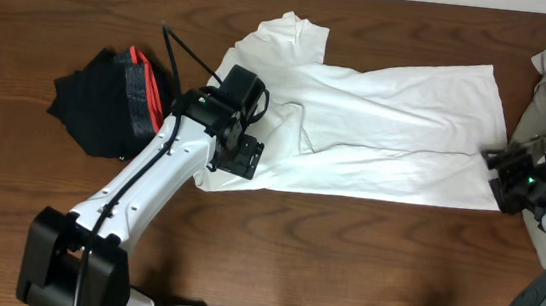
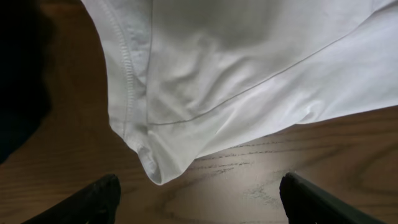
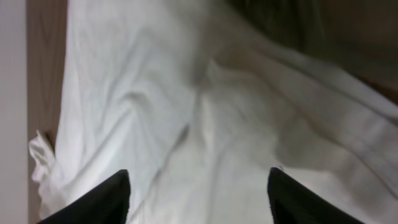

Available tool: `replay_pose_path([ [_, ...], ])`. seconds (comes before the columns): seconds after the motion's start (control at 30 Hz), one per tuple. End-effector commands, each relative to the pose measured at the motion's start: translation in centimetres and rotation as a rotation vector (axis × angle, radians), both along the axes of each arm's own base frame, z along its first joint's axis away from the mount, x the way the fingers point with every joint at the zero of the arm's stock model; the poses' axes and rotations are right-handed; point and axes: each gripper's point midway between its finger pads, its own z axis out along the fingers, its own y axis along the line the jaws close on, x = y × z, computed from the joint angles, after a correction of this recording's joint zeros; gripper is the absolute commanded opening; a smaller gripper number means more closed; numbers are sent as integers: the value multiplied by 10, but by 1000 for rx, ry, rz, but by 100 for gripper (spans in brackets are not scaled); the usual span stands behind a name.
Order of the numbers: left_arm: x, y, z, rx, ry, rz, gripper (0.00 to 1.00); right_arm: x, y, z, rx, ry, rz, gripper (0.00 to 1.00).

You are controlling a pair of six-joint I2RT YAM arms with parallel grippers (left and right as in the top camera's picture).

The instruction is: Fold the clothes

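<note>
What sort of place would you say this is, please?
Probably a robotics test bench, not a home: two robot arms at a wood-grain table, a white T-shirt spread out, and a black garment waiting aside.

The T-shirt is looking plain white. The left garment is showing black, with grey and red along one side. The tabletop is showing brown wood grain.
</note>
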Motion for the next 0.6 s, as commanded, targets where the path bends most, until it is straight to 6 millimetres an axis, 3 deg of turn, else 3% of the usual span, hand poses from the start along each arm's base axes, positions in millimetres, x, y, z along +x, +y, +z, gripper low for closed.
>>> replay_pose_path([
  [0.0, -4, 5, -4, 15, 21, 8, 84, -1, 7, 10, 27, -67, 113, 65],
  [0.13, -10, 11, -13, 21, 49, 63, 84, -19, 21, 8, 70, -31, 183, 62],
  [0.33, -27, 37, -39, 37, 116, 239, 84, -69, 13, -22, -2, 255, 142, 68],
  [0.57, -23, 69, -69, 6, 89, 402, 80, -77, 17, -25, 2, 290, 163, 69],
])
